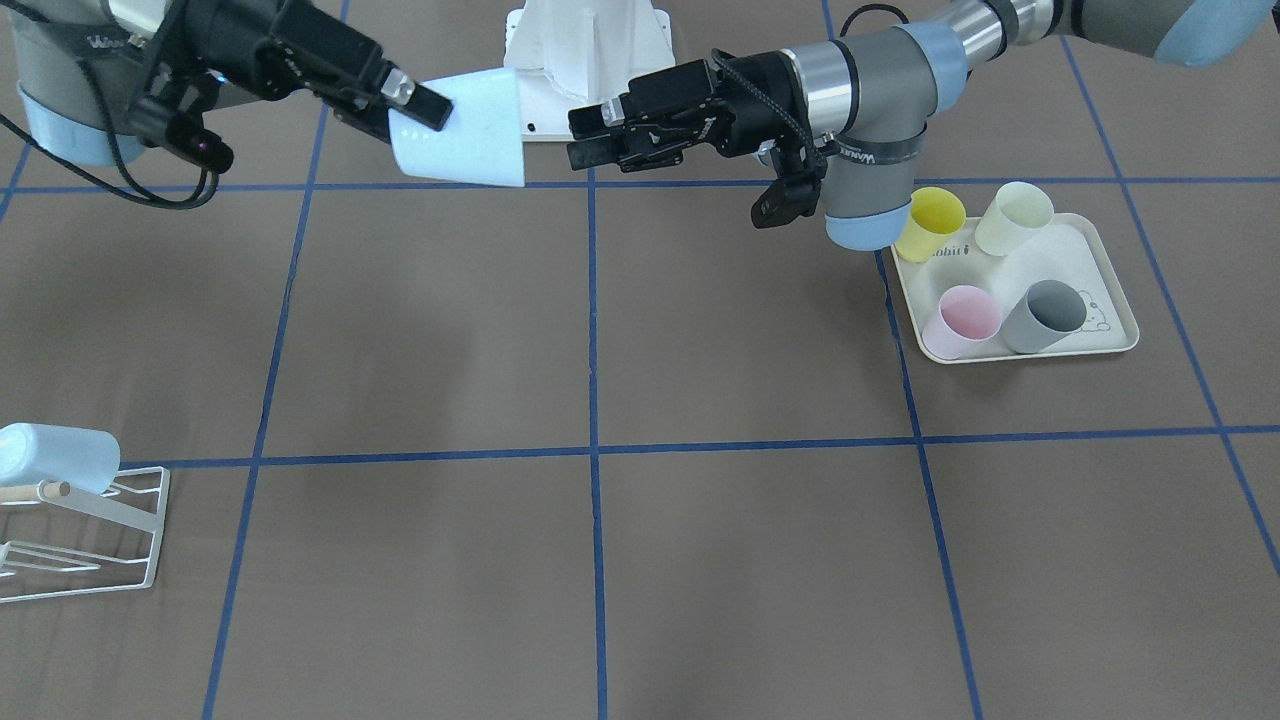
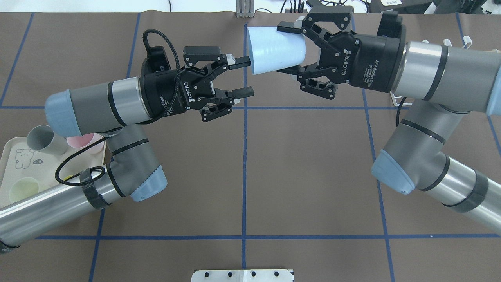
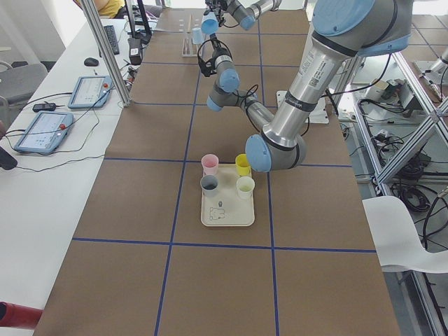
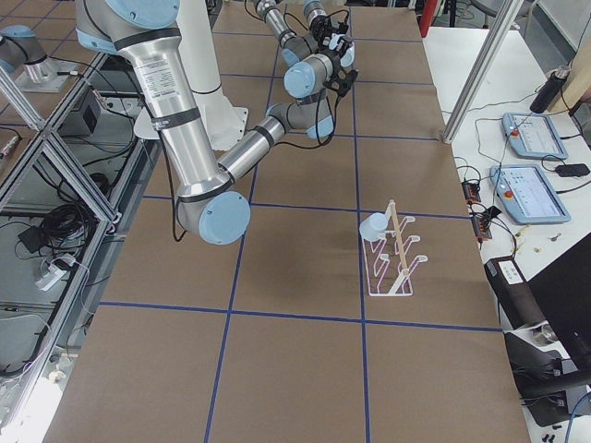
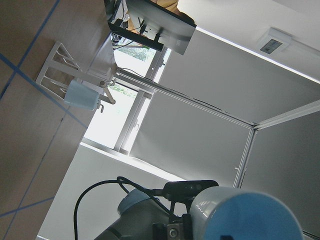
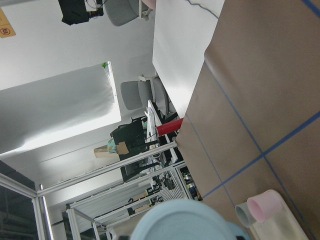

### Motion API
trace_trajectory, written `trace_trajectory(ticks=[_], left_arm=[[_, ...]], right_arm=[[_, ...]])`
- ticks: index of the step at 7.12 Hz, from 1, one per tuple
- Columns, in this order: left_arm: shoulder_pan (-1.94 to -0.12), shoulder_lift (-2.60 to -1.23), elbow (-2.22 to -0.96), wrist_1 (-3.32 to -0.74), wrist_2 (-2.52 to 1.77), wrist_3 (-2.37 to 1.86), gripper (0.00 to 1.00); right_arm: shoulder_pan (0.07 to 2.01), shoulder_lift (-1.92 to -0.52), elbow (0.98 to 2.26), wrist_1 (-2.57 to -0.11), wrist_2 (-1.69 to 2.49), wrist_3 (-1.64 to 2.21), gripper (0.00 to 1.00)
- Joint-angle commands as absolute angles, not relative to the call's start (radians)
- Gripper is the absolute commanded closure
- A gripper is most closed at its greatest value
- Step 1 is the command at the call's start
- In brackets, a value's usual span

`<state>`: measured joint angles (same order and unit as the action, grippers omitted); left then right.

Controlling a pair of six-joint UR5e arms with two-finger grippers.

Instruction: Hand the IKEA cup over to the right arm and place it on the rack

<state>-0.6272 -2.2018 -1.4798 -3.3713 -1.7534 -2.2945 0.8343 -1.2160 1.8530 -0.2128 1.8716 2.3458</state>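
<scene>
The IKEA cup (image 2: 274,47) is pale blue and lies on its side in the air, with my right gripper (image 2: 287,49) shut on its base end. From the front, the same cup (image 1: 475,125) hangs above the table in that right gripper (image 1: 415,120). Its pale bottom fills the lower edge of the right wrist view (image 6: 185,220). My left gripper (image 2: 245,76) stands open just short of the cup's rim, empty, with a small gap showing from the front (image 1: 573,138). The white wire rack (image 1: 90,540) stands at the table's far right end.
A second pale blue cup (image 1: 50,455) hangs on a peg beside the rack's wooden dowel (image 4: 392,226). The cream rabbit-print tray (image 1: 1110,345) under my left arm holds yellow (image 1: 935,215), cream (image 1: 1015,215), pink (image 1: 962,320) and grey (image 1: 1045,315) cups. Blue tape lines cross the brown table.
</scene>
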Motion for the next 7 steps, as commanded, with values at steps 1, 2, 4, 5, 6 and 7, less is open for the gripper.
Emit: trace_trajectory(ticks=[1, 2, 4, 5, 6, 7], left_arm=[[-0.672, -2.195, -1.454, -3.362, -1.755, -2.250, 0.34], [-0.679, -2.195, -1.444, -3.361, -1.755, -2.250, 0.34], [-0.676, -2.194, -1.431, -3.361, -1.752, -2.250, 0.32], [-0.678, -2.194, -1.425, -3.361, -1.750, -2.250, 0.32], [-0.678, -2.194, -1.425, -3.361, -1.750, -2.250, 0.32], [-0.677, -2.194, -1.411, -3.362, -1.749, -2.249, 0.32]], right_arm=[[0.955, -1.269, 1.796, -0.323, 1.977, 2.140, 1.00], [1.012, -1.272, 1.804, -0.472, 2.015, 1.959, 1.00], [1.136, -1.345, 1.799, -0.676, 2.106, 1.518, 1.00], [1.199, -1.357, 1.810, -0.815, 2.132, 1.289, 1.00], [1.231, -1.409, 1.799, -0.862, 2.125, 1.082, 1.00], [1.262, -1.457, 1.793, -0.892, 2.115, 0.904, 1.00]])
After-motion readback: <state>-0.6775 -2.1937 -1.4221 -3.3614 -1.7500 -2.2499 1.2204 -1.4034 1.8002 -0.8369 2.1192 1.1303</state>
